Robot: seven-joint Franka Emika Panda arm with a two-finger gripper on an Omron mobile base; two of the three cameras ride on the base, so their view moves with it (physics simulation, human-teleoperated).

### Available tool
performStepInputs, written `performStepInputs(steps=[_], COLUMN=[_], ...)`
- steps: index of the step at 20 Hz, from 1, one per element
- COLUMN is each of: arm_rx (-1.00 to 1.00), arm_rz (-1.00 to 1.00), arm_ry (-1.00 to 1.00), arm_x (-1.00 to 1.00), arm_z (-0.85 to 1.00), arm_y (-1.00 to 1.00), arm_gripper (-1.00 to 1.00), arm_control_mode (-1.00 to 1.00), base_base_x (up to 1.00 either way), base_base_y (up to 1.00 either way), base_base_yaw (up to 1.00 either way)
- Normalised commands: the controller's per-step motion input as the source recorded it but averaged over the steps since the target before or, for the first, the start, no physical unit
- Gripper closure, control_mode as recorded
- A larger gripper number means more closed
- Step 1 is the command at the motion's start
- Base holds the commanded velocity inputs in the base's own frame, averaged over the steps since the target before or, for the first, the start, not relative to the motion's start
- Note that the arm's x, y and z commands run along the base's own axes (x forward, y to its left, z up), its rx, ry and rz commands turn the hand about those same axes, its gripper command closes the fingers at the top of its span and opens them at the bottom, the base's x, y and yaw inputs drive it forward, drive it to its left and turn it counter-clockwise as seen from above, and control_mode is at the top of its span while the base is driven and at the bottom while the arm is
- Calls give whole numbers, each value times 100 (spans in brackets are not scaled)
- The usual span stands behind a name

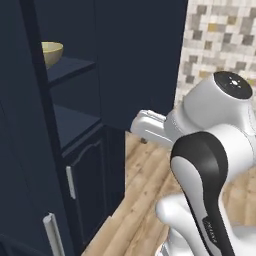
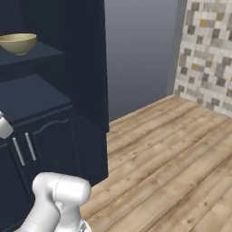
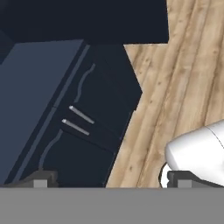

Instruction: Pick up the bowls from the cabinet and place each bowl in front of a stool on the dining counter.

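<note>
On cabinet (image 2: 86,68) shelf: one tan bowl (image 2: 18,43); gripper (image 3: 111,179) open.

One bowl (image 1: 51,53), tan-yellow, on upper shelf of cabinet (image 1: 30,150), far left. One cabinet, dark navy. Two open shelves visible in recess. Two lower doors (image 2: 45,149), arched panels. Two silver bar handles (image 2: 24,148), side by side at door seam. One tiled wall (image 2: 206,54), far right. One wood plank floor (image 2: 172,158).
</note>
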Motion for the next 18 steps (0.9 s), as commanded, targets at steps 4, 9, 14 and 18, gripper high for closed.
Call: performStepInputs(steps=[4, 9, 14, 18], arm_rx=[0, 0, 0, 0], arm_rz=[0, 0, 0, 0], arm_ry=[0, 0, 0, 0], arm_x=[0, 0, 0, 0], arm_z=[0, 0, 0, 0], arm_y=[0, 0, 0, 0], arm_gripper=[-100, -100, -100, -100], arm_control_mode=[100, 100, 100, 100], base_base_x=[64, 82, 92, 63], base_base_y=[-27, -21, 28, 26], base_base_yaw=[37, 30, 17, 26])
